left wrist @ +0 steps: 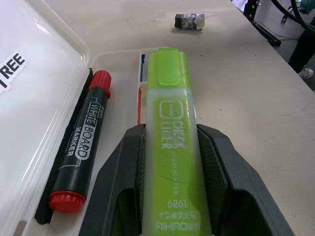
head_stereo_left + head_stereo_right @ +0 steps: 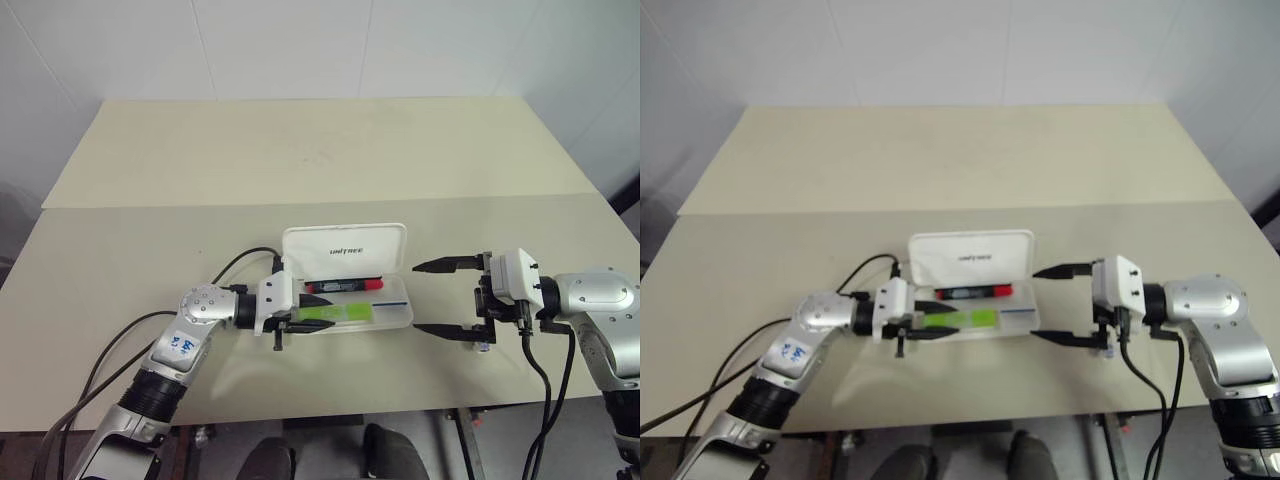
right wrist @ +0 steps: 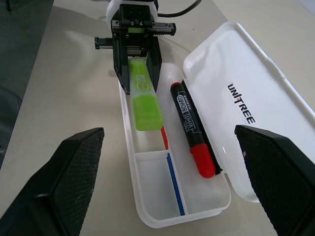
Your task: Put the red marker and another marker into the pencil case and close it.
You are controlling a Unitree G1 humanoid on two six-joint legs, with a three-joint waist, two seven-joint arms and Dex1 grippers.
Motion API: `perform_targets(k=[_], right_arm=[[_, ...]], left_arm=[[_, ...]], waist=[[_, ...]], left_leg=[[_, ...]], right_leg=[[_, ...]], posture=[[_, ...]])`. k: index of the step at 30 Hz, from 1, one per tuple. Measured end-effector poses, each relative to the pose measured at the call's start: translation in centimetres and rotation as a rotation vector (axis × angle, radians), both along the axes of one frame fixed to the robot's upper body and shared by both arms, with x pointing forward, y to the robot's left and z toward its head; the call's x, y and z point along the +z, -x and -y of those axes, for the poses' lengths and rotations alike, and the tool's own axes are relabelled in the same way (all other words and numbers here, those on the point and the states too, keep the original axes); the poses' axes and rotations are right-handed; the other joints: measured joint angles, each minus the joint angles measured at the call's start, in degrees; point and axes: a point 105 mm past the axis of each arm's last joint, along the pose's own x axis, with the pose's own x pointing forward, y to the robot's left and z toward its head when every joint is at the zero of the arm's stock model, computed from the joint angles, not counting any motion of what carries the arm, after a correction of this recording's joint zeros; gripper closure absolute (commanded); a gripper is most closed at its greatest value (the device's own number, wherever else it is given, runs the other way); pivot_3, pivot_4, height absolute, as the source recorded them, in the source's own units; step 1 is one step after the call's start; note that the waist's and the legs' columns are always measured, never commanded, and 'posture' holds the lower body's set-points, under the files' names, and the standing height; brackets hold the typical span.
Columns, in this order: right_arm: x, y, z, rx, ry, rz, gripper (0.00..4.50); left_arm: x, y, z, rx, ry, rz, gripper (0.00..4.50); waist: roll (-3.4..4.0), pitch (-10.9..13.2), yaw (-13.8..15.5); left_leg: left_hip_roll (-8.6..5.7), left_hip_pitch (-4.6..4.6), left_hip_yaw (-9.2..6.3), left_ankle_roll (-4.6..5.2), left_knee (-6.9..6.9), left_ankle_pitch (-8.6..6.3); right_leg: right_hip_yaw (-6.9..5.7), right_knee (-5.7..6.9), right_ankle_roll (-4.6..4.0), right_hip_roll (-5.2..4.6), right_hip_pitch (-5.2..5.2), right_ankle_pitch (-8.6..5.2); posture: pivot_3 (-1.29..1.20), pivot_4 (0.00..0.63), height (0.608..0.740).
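The white pencil case [image 2: 398, 320] lies open on the near table, its lid [image 2: 345, 245] printed "UNITREE" folded back. The red marker [image 2: 345, 286], black with a red cap, rests in the tray along the hinge side. My left gripper [image 2: 325, 318] reaches in from the case's left end and is shut on the light-green marker [image 1: 170, 108]. That marker's cap end points along the tray's front half, low over the red and blue stripe [image 3: 170, 162]. To the right of the case, my right gripper [image 2: 415, 298] stands wide open and holds nothing, fingers pointing at the case.
A small dark metal piece [image 1: 189, 21] lies on the table beyond the case's right end, near the right gripper. Black cables [image 2: 240, 265] loop from the left wrist across the table. A second table [image 2: 320, 150] adjoins behind.
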Motion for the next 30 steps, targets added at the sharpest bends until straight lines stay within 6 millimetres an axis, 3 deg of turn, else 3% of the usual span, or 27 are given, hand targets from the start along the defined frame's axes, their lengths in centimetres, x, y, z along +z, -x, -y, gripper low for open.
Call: perform_targets(k=[7, 13, 22, 30], right_arm=[[0.1, -0.1, 0.0, -0.009, -0.008, 0.009, 0.0], [0.1, -0.2, -0.2, -0.009, -0.016, 0.021, 0.0], [-0.7, 0.3, -0.3, -0.045, -0.052, -0.045, 0.0], [-1.2, 1.5, 3.1, -0.252, -0.061, -0.133, 0.0]], left_arm=[[0.0, -0.2, 0.1, 0.002, -0.002, 0.001, 0.04], [0.6, -0.3, 0.3, -0.005, 0.007, 0.0, 0.04], [3.5, 2.0, 0.5, -0.086, 0.112, 0.004, 0.04], [4.8, 3.3, -1.3, -0.09, 0.159, 0.024, 0.04]], waist=[[0.0, 0.0, -0.01], [0.0, 0.0, -0.03], [0.0, 0.0, -0.02], [0.0, 0.0, 0.2]], left_leg=[[0.0, -0.01, 0.0, 0.0, 0.02, 0.0], [0.0, -0.03, 0.0, 0.0, 0.06, 0.0], [0.0, -0.08, -0.04, 0.0, 0.09, 0.0], [-0.01, -0.1, -0.08, 0.03, 0.11, -0.02]], right_leg=[[0.0, -0.01, 0.02, 0.0, 0.0, 0.01], [0.0, -0.01, 0.03, 0.0, 0.0, 0.02], [0.01, -0.02, 0.03, -0.01, -0.01, 0.02], [0.03, -0.07, 0.01, -0.02, 0.06, 0.03]], posture=[[0.0, 0.15, 0.74], [0.0, 0.15, 0.74], [0.0, 0.15, 0.74], [0.0, 0.15, 0.74]])
